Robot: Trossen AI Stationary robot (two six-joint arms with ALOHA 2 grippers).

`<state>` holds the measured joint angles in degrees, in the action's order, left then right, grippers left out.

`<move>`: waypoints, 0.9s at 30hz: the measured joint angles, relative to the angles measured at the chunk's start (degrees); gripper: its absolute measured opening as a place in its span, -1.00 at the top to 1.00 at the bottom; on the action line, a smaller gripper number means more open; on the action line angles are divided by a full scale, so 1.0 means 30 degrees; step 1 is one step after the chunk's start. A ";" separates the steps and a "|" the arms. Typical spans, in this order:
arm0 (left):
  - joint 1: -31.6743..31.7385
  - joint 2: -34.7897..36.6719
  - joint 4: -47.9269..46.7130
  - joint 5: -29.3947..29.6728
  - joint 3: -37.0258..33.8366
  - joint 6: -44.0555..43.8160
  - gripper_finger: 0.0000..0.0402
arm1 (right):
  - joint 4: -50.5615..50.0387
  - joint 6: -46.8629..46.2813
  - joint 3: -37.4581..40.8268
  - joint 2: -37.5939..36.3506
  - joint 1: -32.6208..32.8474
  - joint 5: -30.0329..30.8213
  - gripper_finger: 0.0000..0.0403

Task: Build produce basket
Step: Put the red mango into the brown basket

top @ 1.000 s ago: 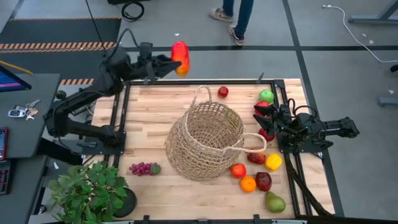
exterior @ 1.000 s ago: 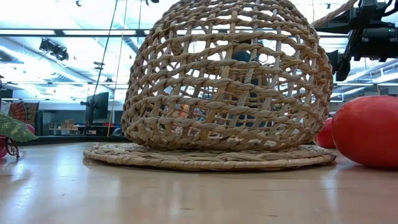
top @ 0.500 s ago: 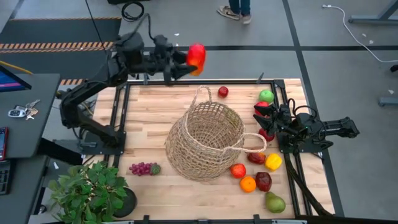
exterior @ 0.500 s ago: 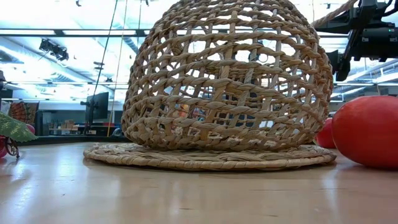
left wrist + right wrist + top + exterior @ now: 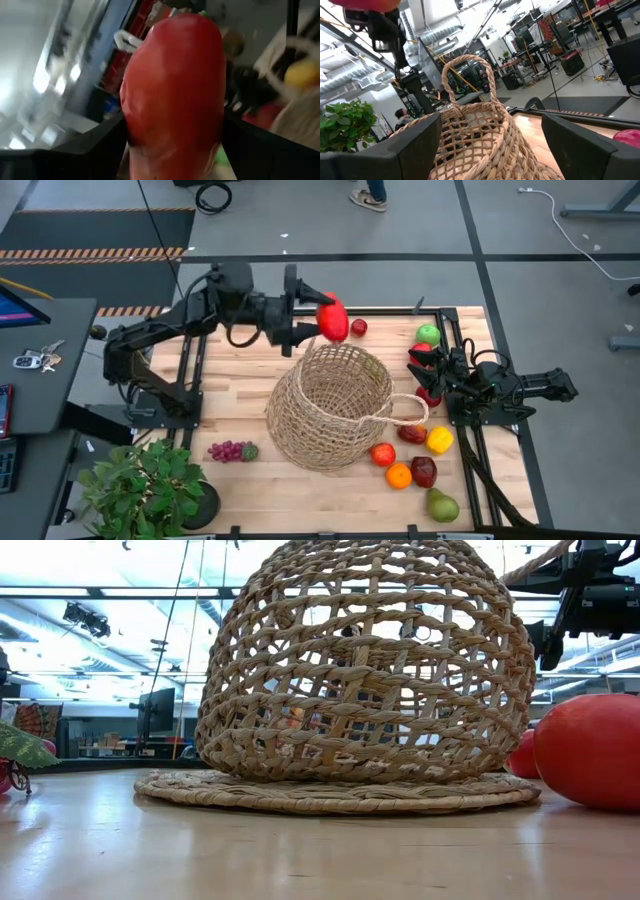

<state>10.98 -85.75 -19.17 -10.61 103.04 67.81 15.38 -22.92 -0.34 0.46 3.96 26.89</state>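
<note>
The tan open-weave basket (image 5: 330, 408) stands on the table's middle; it fills the low view (image 5: 365, 670). My left gripper (image 5: 312, 323) is shut on a long red fruit (image 5: 333, 320) above the basket's far rim. My right gripper (image 5: 420, 373) is open and empty at the table's right, raised off the table and pointing at the basket's looped handle (image 5: 470, 75). A small dark red fruit (image 5: 358, 327) and a green apple (image 5: 428, 334) lie on the far right of the table. Purple grapes (image 5: 232, 450) lie near left. My left gripper pinches the red fruit's lower part (image 5: 172, 145) between its two fingers (image 5: 100, 150), one on each side. The fingers come nearly level from the table's left. The fruit sticks out past the fingertips and is lifted clear, above the basket's far rim.
Red fruits (image 5: 428, 395), a yellow pepper (image 5: 439, 440), an orange (image 5: 399, 475), a dark red fruit (image 5: 424, 471) and a pear (image 5: 442, 505) lie right of the basket. A potted green plant (image 5: 150, 485) stands at the near left corner. A big red fruit (image 5: 590, 750) shows in the low view.
My left gripper has carried the red fruit from beyond the table's far edge toward the right, then toward the near edge, and now holds it over the basket's far rim. It stays shut on the fruit. My right arm has kept still.
</note>
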 joint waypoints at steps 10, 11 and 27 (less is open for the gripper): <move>-0.0525 -0.0206 0.0005 0.0043 -0.0015 1.1651 -0.49 | 0.0000 -0.0001 -0.0001 0.0002 0.0003 0.0000 -0.73; -0.0525 -0.0206 -0.0003 0.0036 -0.0015 1.1780 -0.49 | -0.0007 -0.0001 -0.0004 0.0004 0.0003 0.0000 -0.73; -0.1149 -0.0722 0.1577 0.0036 -0.0015 -0.8189 -0.49 | -0.0003 0.0003 0.0001 0.0004 0.0001 0.0000 -0.73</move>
<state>7.54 -87.91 -14.44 -10.50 103.00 43.24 15.37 -22.91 -0.34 0.47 3.96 26.89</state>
